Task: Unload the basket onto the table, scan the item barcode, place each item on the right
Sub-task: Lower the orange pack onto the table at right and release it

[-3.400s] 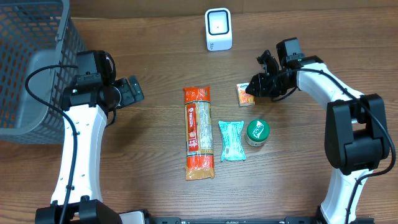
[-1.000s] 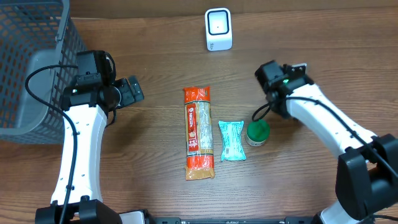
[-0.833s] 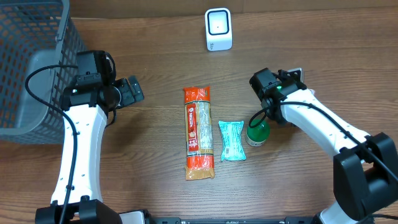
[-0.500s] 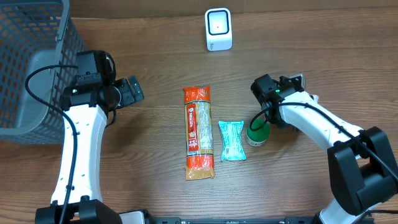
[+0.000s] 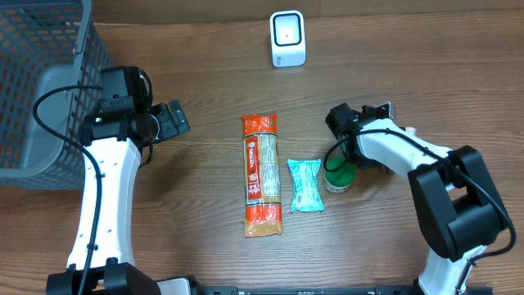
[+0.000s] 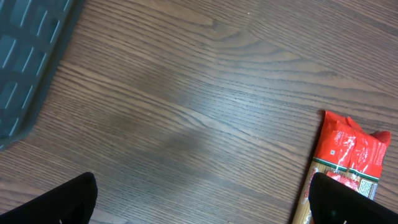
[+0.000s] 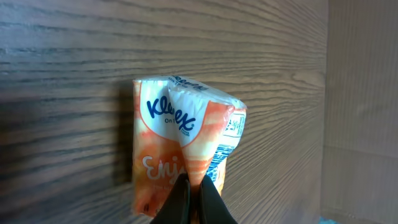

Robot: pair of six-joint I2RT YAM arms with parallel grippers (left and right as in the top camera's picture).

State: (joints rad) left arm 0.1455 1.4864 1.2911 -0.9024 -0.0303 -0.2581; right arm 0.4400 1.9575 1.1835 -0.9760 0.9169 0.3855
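An orange and white Kleenex tissue pack [image 7: 180, 143] hangs over the wooden table in the right wrist view. My right gripper [image 7: 191, 199] is shut on a pinched fold of its wrapper. Blue print shows on the pack's right side [image 7: 230, 130]. In the overhead view the right arm [image 5: 385, 147] bends just above the green tub [image 5: 339, 174], and the pack is mostly hidden by the wrist. The white scanner [image 5: 287, 38] stands at the back centre. My left gripper [image 5: 172, 120] is open and empty, its fingertips [image 6: 74, 199] wide apart over bare wood.
A long red and orange pasta packet [image 5: 261, 174] lies mid-table, its top end also in the left wrist view [image 6: 348, 152]. A teal packet [image 5: 305, 185] lies beside it. A grey mesh basket [image 5: 41, 74] fills the far left corner.
The right arm has taken the tissue pack off the table right of the scanner and swung its wrist left and inward, toward the green tub. The left arm has not moved.
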